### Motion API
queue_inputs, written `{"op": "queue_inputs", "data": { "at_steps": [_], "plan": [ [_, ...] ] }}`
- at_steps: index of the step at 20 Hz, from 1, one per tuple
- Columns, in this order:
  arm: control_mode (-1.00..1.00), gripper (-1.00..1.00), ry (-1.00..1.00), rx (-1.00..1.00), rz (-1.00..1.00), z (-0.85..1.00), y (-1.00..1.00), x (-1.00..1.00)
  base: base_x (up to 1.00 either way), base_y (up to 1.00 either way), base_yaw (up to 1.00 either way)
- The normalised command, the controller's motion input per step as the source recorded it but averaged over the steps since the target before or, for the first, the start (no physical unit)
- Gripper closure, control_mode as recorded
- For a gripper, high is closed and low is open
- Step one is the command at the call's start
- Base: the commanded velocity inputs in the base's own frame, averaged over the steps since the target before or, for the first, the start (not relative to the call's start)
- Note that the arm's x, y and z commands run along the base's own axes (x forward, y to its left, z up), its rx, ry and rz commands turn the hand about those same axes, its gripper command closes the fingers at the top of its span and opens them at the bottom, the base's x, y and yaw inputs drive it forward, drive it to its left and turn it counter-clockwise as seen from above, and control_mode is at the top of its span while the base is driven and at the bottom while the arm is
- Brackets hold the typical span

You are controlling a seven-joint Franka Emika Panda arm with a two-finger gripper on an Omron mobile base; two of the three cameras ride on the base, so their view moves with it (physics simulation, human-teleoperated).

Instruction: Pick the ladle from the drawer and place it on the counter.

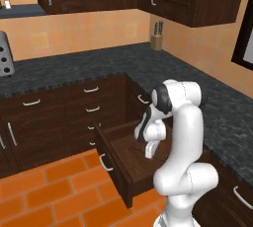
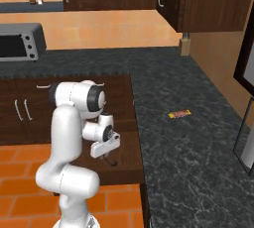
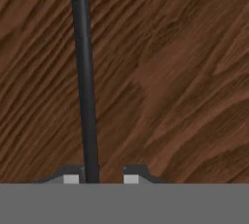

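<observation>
The drawer point(image 1: 118, 164) stands pulled out below the counter point(image 1: 148, 65), its curved silver handle point(image 1: 104, 163) facing the orange floor. My gripper point(image 1: 149, 153) reaches down into it, close over the wooden bottom point(image 3: 185, 82). In the hand view the ladle's thin dark handle point(image 3: 85, 82) runs up from between my fingertips point(image 3: 71, 178), lying close against the left one. The gripper point(image 3: 101, 178) is open, with a gap left between the handle and the right tip. The ladle's bowl is out of view. From the right base camera, the gripper point(image 2: 103, 155) hangs low inside the drawer point(image 2: 126, 165).
A column of narrower drawers point(image 1: 92, 107) sits left of the open drawer. A knife block point(image 1: 157, 36) stands in the counter's far corner. A toaster oven point(image 2: 20, 41) is at the back left, and a small orange packet point(image 2: 179, 114) lies on the counter point(image 2: 193, 142).
</observation>
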Motion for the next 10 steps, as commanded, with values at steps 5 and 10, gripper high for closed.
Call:
{"op": "queue_inputs", "data": {
  "at_steps": [5,10],
  "plan": [
    [-1.0,1.0,0.02,0.0,0.0,-0.22,0.0,-0.23,0.0,0.0,0.0],
    [-1.0,1.0,0.0,0.0,0.02,0.42,0.11,-0.46,0.0,0.0,0.0]
  ]
}}
